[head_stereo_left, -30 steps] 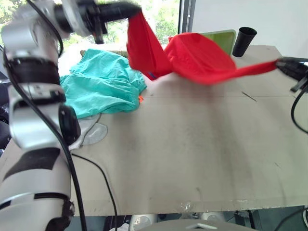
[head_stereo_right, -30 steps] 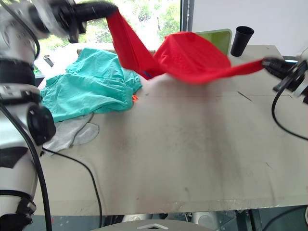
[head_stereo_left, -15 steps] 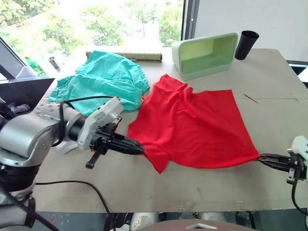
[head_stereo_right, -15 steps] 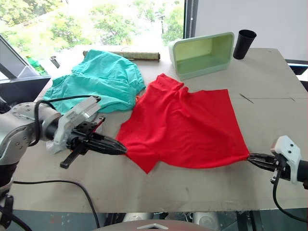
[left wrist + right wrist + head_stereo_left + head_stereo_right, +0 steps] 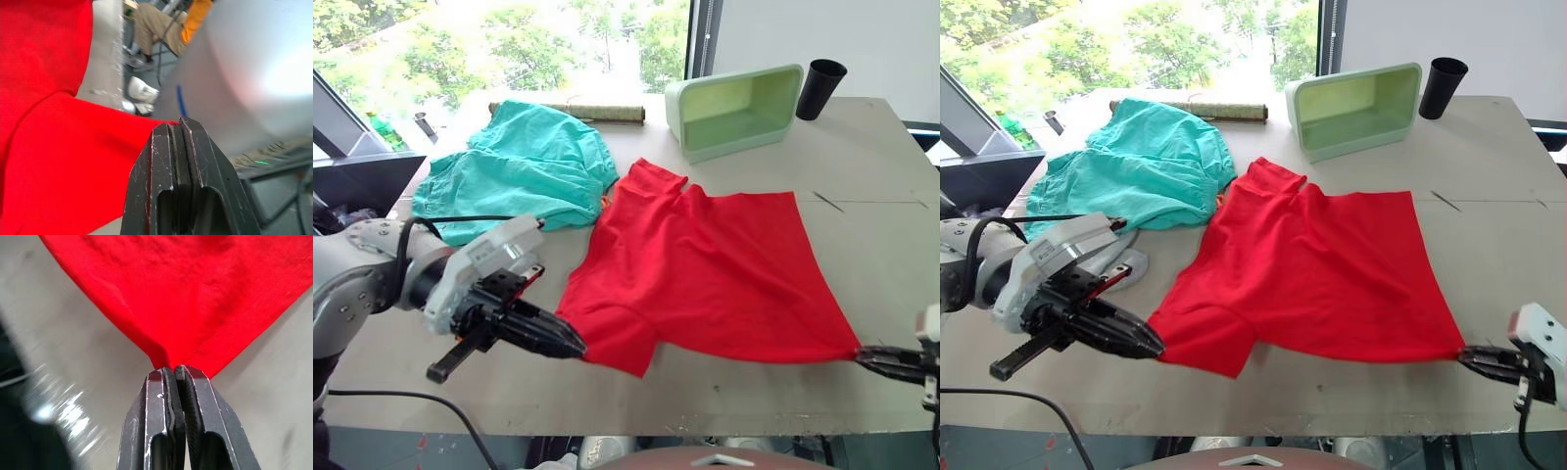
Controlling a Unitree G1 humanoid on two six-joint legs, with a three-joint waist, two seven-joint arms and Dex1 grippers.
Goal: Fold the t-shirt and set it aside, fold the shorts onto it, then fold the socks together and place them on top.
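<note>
Two claws, left (image 5: 576, 345) and right (image 5: 864, 356), each pinch a near corner of the t-shirt (image 5: 705, 269) spread flat on the table (image 5: 744, 387); uneven release would probably wrinkle it.

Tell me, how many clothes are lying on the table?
At least 3: the red t-shirt spread mid-table, pinched by the left gripper and the right gripper, the teal shorts behind it on the left, and the grey socks partly showing beside the shorts. More may be hidden.
</note>
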